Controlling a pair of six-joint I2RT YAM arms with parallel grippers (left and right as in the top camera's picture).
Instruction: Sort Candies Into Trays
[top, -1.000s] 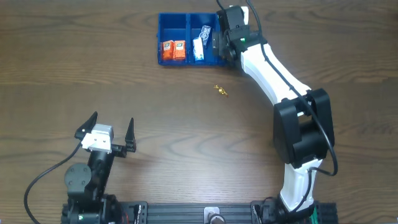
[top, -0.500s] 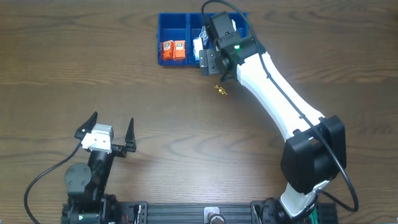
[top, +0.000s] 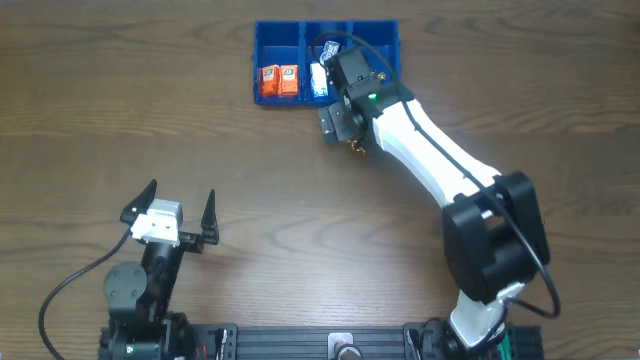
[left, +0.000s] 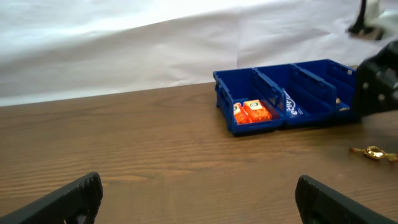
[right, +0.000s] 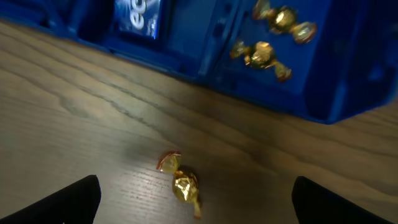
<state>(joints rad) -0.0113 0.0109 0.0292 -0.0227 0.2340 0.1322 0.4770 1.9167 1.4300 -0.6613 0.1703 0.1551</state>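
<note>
Your right gripper (top: 338, 125) hangs released, fingers spread wide, over 1 gold-wrapped candy (right: 180, 183). The candy lies on the wooden table (top: 120, 110), just beside the blue tray (right: 249, 90). 2 matching gold candies (right: 262, 55) sit in the tray's end compartment. Your left gripper (top: 181, 200) rests released, well apart.

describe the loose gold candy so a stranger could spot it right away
Find the blue tray at the far side of the wooden table. On the bare wood just in front of its right end lies one gold-wrapped candy. Its two gold twins sit in the tray's right compartment; this one alone lies outside.
</note>
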